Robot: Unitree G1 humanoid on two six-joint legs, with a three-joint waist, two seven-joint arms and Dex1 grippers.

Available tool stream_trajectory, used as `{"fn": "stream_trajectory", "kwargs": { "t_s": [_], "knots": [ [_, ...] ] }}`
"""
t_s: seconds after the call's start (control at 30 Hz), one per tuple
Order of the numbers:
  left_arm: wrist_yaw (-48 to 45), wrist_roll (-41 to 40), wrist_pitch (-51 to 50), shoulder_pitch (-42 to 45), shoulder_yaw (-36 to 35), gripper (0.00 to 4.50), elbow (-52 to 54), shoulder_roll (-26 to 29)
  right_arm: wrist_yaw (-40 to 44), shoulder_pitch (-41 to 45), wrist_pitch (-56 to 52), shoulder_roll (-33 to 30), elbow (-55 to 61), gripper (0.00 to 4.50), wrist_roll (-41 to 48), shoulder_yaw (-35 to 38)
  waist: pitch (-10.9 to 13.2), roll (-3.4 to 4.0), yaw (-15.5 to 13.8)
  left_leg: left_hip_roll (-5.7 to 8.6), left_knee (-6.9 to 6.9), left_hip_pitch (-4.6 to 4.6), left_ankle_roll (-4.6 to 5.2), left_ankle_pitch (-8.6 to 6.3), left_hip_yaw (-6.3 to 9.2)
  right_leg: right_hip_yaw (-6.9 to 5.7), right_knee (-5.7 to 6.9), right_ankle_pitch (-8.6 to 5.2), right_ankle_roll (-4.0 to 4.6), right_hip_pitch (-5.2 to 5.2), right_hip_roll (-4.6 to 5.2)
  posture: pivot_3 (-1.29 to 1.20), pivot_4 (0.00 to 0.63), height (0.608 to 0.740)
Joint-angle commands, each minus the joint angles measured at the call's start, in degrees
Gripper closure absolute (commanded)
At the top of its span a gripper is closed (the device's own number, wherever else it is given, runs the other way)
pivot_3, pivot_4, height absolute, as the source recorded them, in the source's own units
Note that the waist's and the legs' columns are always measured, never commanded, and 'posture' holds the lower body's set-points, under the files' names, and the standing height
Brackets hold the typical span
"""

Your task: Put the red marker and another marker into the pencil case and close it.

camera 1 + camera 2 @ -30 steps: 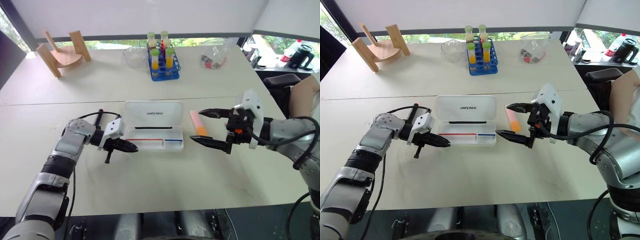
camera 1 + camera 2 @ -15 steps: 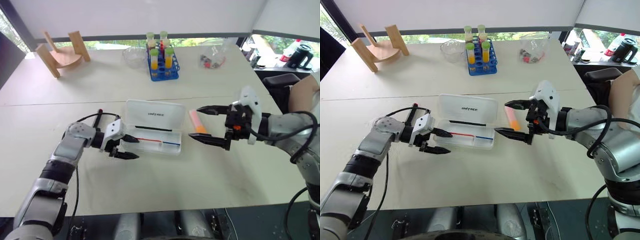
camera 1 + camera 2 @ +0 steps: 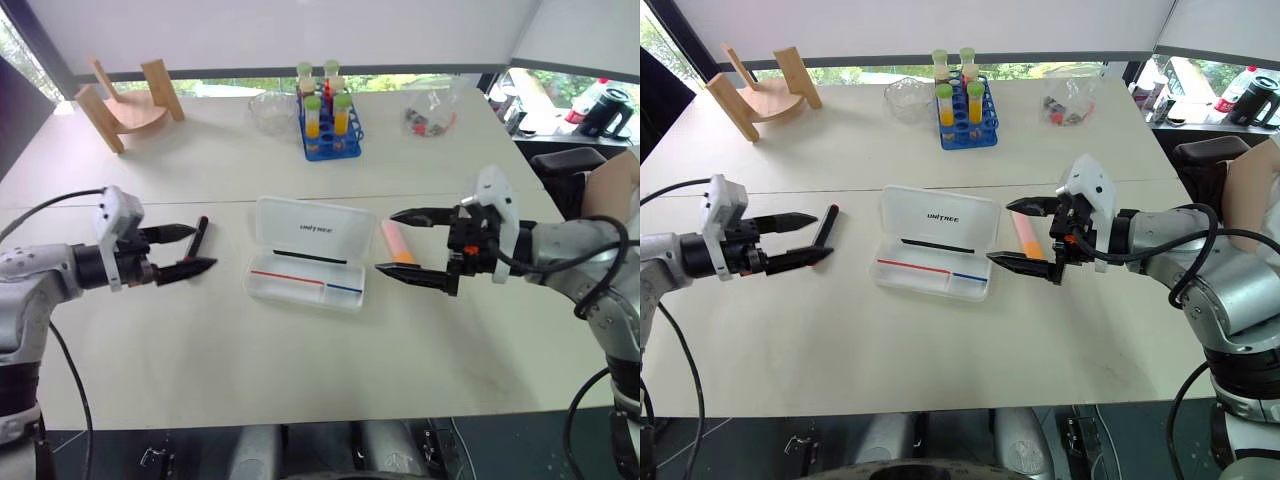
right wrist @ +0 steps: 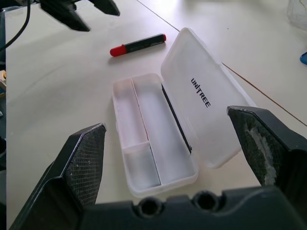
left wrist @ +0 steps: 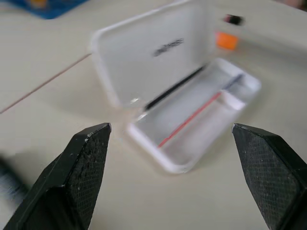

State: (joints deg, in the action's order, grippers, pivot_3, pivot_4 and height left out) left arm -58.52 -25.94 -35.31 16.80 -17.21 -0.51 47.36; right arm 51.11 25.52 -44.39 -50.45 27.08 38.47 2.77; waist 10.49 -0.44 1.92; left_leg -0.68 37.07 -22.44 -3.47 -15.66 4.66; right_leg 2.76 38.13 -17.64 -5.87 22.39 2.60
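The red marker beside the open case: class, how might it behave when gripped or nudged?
The red marker looks slim and round, so it would probably roll if nudged sideways. Its smooth, rigid-looking barrel may slip between hard jaws. Being small, it is likely light and easily knocked on the bare table.

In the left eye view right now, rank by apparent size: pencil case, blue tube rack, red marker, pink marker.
1. Pencil case
2. Blue tube rack, though farther from the camera
3. Red marker and pink marker: similar length, the pink one thicker; too close to rank

Tube rack (image 3: pixel 327 125), wooden stand (image 3: pixel 125 102), bowl (image 3: pixel 270 112)
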Motion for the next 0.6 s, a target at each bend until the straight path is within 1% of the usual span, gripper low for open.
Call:
{"fn": "stream_trajectory", "kwargs": {
  "t_s": [0.03, 0.07, 0.2, 0.27, 0.33, 0.43, 0.5, 0.53, 0.57, 0.6],
  "knots": [
    [12.5, 6.2, 3.4, 3.7, 1.7, 0.37, -6.7, -4.8, 0.2, 1.2, 0.9, -0.2, 0.8, 0.00, 0.0, 1.1, 0.0, -0.03, -0.2, -0.01, 0.00, 0.00, 0.00, 0.00, 0.01, 0.00, -0.01, 0.00, 0.00, -0.02, 0.00, 0.00, 0.150, 0.740],
    [15.2, 6.5, 1.5, 4.9, 2.2, 0.37, -8.2, -6.7, 0.1, 1.1, 0.7, -0.3, 1.0, 0.00, 0.2, 1.4, 0.0, -0.06, -0.7, 0.00, 0.00, -0.02, 0.00, 0.00, 0.00, 0.00, -0.01, 0.00, 0.00, 0.00, 0.01, 0.00, 0.150, 0.740],
    [19.8, 7.9, 0.9, 7.2, 4.7, 0.37, -12.7, -12.3, -0.5, 0.6, -0.2, -0.7, 1.9, 0.00, 1.0, 2.5, 0.1, -0.14, -1.2, 0.01, 0.02, -0.11, -0.01, 0.00, 0.00, -0.01, -0.03, 0.01, -0.01, 0.07, 0.02, 0.00, 0.150, 0.740],
    [21.7, 8.6, 0.9, 8.4, 5.9, 0.37, -15.2, -14.2, -0.9, 0.2, -0.8, -0.9, 2.6, 0.00, 1.5, 3.2, 0.1, -0.15, -1.3, 0.02, 0.01, -0.12, -0.01, 0.00, 0.00, -0.01, -0.03, 0.01, -0.01, 0.08, 0.04, 0.00, 0.150, 0.740],
    [22.7, 9.1, 0.6, 9.2, 6.3, 0.37, -16.7, -15.1, -1.2, 0.1, -1.2, -0.9, 3.0, 0.00, 1.7, 3.6, 0.1, -0.13, -1.3, 0.02, 0.03, -0.09, -0.01, 0.01, 0.02, -0.02, -0.01, 0.01, -0.01, 0.04, 0.04, 0.00, 0.150, 0.740],
    [23.7, 9.3, 0.1, 9.9, 6.2, 1.17, -18.2, -15.4, -1.6, -0.4, -1.6, -1.1, 3.5, 0.00, 2.0, 4.2, 0.1, -0.12, -1.2, 0.04, 0.05, 0.00, -0.03, 0.02, 0.01, -0.02, 0.03, 0.02, -0.01, -0.04, 0.04, 0.00, 0.150, 0.740],
    [23.6, 9.3, -0.1, 10.0, 6.2, 2.08, -18.5, -15.1, -1.7, -0.5, -1.7, -1.2, 3.7, 0.00, 2.0, 4.4, 0.1, -0.12, -1.2, 0.04, 0.06, 0.02, -0.03, 0.02, 0.01, -0.02, 0.03, 0.02, -0.02, -0.05, 0.03, 0.00, 0.150, 0.740],
    [23.6, 9.3, -0.4, 9.9, 6.0, 2.63, -18.4, -14.8, -1.8, -0.6, -1.8, -1.2, 3.8, 0.00, 2.1, 4.4, 0.0, -0.12, -1.2, 0.04, 0.06, 0.02, -0.04, 0.02, 0.01, -0.02, 0.03, 0.02, -0.02, -0.05, 0.04, 0.00, 0.150, 0.740],
    [23.6, 9.2, -0.6, 9.9, 5.8, 3.02, -18.3, -14.6, -1.9, -0.7, -1.8, -1.2, 3.9, 0.00, 2.1, 4.5, 0.1, -0.11, -1.2, 0.05, 0.06, 0.01, -0.04, 0.02, 0.01, -0.02, 0.02, 0.02, -0.02, -0.06, 0.04, 0.00, 0.150, 0.740],
    [23.5, 9.1, -0.8, 9.8, 5.6, 3.59, -18.0, -14.3, -1.9, -0.7, -1.8, -1.2, 3.9, 0.00, 2.1, 4.4, 0.0, -0.12, -1.2, 0.05, 0.05, 0.01, -0.04, 0.02, 0.01, -0.02, 0.02, 0.02, -0.02, -0.05, 0.05, 0.00, 0.150, 0.740]
  ]
}}
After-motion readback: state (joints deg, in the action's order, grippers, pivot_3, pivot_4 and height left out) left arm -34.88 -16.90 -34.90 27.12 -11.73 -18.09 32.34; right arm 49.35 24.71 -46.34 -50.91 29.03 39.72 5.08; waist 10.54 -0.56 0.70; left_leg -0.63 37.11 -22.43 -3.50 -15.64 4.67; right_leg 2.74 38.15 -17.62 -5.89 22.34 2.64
